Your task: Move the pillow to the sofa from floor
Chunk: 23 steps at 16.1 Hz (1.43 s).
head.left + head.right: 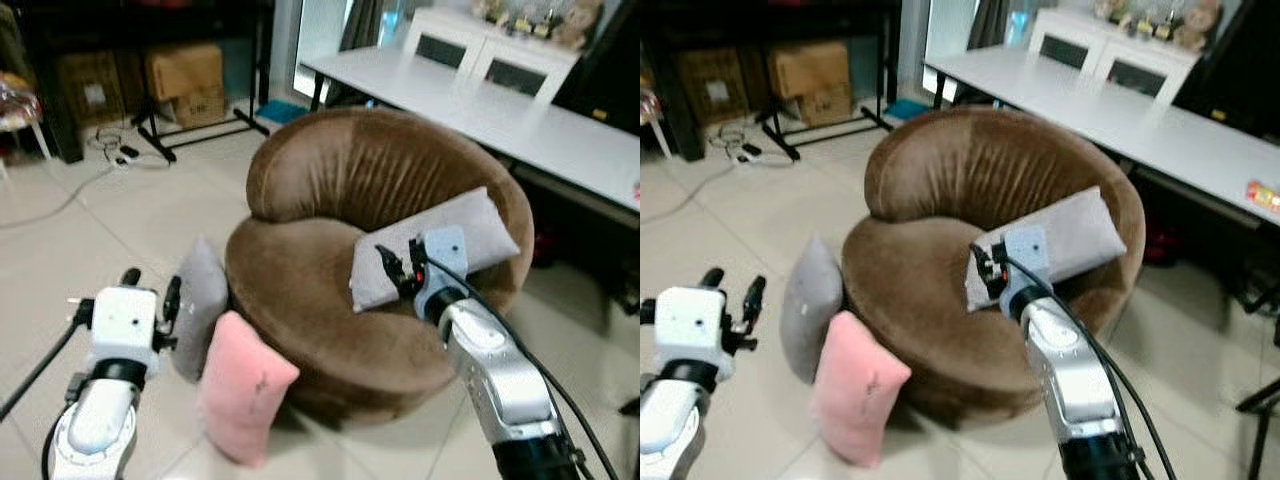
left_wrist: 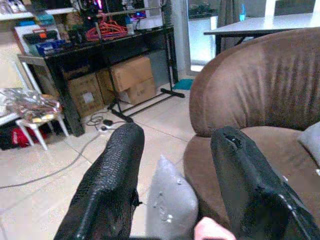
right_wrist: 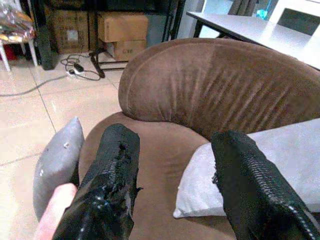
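Observation:
A round brown sofa point(image 1: 330, 190) stands before me. One grey pillow point(image 1: 440, 245) lies on its seat, toward the right. A second grey pillow point(image 1: 197, 305) and a pink pillow point(image 1: 240, 385) lean upright on the floor against the sofa's left front. My right gripper point(image 1: 397, 268) hovers open over the seat, just beside the left end of the grey pillow point(image 3: 280, 165) there, holding nothing. My left gripper point(image 1: 150, 288) is open, raised just left of the floor grey pillow point(image 2: 170, 202), with nothing between its fingers.
A long white table point(image 1: 500, 110) runs behind the sofa at the right. Cardboard boxes point(image 1: 185, 80), a black rack leg point(image 1: 200, 125) and cables point(image 1: 110, 150) lie at the back left. Tiled floor point(image 1: 100, 240) is open to the left.

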Tool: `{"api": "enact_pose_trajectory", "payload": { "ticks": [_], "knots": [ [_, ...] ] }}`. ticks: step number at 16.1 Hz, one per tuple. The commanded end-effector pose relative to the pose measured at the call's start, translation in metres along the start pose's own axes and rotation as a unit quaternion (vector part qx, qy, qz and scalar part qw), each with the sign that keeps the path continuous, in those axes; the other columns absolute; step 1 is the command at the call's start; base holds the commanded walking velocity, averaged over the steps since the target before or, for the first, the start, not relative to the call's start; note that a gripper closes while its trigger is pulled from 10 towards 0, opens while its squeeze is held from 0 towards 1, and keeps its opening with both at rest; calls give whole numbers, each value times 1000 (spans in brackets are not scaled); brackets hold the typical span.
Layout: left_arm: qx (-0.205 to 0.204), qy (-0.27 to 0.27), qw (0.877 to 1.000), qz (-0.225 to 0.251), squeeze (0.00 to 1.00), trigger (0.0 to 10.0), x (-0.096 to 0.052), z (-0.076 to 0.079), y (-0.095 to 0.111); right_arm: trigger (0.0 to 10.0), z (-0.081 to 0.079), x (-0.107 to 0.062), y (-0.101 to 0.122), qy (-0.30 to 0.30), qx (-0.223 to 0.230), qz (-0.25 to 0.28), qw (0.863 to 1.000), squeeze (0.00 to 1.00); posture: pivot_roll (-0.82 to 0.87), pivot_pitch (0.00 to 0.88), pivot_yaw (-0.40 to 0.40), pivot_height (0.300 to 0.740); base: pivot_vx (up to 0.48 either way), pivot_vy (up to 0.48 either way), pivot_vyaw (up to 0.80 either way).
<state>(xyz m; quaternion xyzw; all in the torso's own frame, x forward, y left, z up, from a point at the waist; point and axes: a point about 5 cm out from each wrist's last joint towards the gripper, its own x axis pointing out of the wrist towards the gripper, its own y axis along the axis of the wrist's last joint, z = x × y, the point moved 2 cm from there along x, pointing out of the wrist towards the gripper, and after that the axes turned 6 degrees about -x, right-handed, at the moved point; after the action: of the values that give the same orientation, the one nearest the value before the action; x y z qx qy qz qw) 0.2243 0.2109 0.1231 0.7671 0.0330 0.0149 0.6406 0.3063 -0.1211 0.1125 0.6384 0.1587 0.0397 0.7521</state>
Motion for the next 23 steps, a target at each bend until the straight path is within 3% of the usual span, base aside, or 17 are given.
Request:
{"api": "enact_pose_trajectory", "payload": {
  "ticks": [1, 4, 16, 20, 23],
  "knots": [
    [-14, -15, 1000, 9, 0, 10000, 1, 9, 4, 10000, 8, -2, 0, -10, 0, -3, 1000, 0, 69, 0, -113, 740, 0, 0, 0],
    [-21, -12, 1000, 17, 0, 10000, 3, 8, 7, 10000, 3, -2, -1, 9, -15, -5, 1000, 0, 68, 0, -113, 740, 0, 0, 0],
    [-21, 0, 1000, 16, 0, 10000, -1, 0, 7, 10000, -2, 0, -1, 28, -17, -4, 999, 0, 89, 0, -128, 740, 281, 0, 800],
    [-9, 4, 1000, 15, 0, 10000, -2, -4, 7, 10000, 3, 0, -3, 13, -12, -5, 1000, 0, 91, 0, -124, 740, 217, 0, 0],
    [10, 14, 1000, 21, 0, 10000, -1, -7, 7, 10000, 17, -4, -1, -16, -6, 14, 1000, 0, 90, 0, -124, 740, 0, 0, 0]
  ]
}}
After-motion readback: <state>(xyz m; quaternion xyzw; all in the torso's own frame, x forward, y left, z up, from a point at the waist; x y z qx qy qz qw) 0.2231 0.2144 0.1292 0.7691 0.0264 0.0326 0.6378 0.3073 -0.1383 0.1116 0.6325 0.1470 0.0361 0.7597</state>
